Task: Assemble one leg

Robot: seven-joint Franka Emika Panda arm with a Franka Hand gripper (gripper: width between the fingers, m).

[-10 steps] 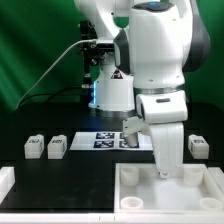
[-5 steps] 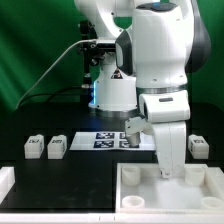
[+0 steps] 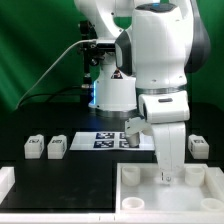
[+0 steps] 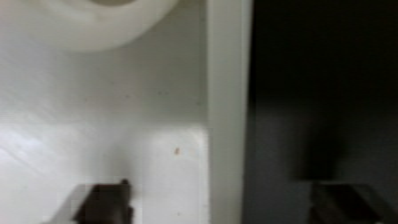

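Note:
Three small white legs with marker tags show in the exterior view: two side by side at the left [image 3: 33,147] [image 3: 57,147] and one at the right [image 3: 199,146]. My gripper [image 3: 168,176] hangs low over the far rim of the large white panel [image 3: 140,192], away from all the legs. In the wrist view the gripper [image 4: 222,204] is open and holds nothing. Its dark fingertips [image 4: 103,203] stand wide apart, one over the white panel [image 4: 107,120] and one over the black table, straddling the panel's edge.
The marker board [image 3: 105,140] lies on the black table behind the panel, partly hidden by my arm. A white block [image 3: 5,180] sits at the exterior view's lower left. The robot base [image 3: 108,95] stands behind.
The gripper has sunk slightly toward the panel's rim. The panel has also shifted slightly to the right.

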